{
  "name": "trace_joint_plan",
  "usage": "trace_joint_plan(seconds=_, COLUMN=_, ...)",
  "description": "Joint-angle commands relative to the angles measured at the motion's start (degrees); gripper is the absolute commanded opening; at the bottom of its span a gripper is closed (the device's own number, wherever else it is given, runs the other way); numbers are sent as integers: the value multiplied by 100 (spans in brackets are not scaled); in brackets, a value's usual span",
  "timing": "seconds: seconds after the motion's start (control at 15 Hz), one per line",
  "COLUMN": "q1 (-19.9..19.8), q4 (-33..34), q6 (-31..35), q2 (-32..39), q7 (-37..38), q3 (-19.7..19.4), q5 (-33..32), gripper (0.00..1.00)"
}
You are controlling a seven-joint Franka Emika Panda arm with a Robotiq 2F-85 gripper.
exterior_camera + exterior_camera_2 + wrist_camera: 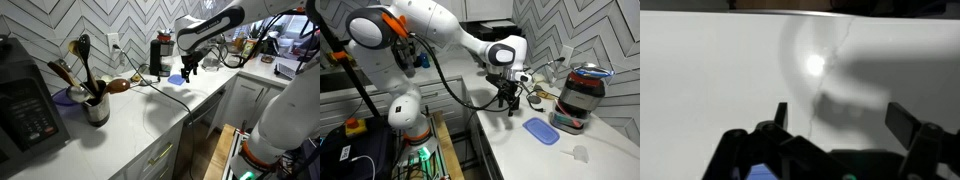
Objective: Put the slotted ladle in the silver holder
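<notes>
The silver holder (97,110) stands on the white counter at the left. A long black utensil with a dark head, the slotted ladle (85,58), stands upright in it beside brown wooden spoons. My gripper (189,68) hovers over the counter well to the right of the holder, apart from it. It also shows in an exterior view (507,101). In the wrist view my gripper (840,120) is open and empty over bare white counter. The holder and ladle are out of view there.
A wooden spoon (118,85) stands in the holder. A tall black canister (158,55) stands at the wall. A blue lid (540,130) lies by my gripper. A dark cooker (582,95) and a black appliance (25,110) stand on the counter.
</notes>
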Motion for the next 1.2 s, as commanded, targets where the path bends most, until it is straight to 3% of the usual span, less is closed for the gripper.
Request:
trace_joint_plan(seconds=0.0, q1=73, q4=8, q6=-13, q2=0, q7=9, q3=-68, q5=-9, gripper=100)
trace_joint_plan(seconds=0.07, q1=82, q4=153, q6=-136, q2=110, q7=214, q3=-27, q5=4, gripper=100)
trace_joint_plan(seconds=0.33, q1=76, q4=1143, q6=-867, q2=624, q7=771, q3=-104, q5=1075, gripper=100)
trace_joint_plan(seconds=0.93, q1=74, q4=4332, q6=-2329, q2=2568, q7=2646, q3=-111, q5=2770, gripper=100)
trace_joint_plan(seconds=1.0, q1=117, q4=3535, q6=-1883, q2=1979, q7=2266, q3=-107, q5=2425, gripper=100)
trace_joint_plan(seconds=1.13, q1=133, q4=3756, q6=-1927, q2=2176, q7=2311, q3=-105, q5=2458, gripper=100)
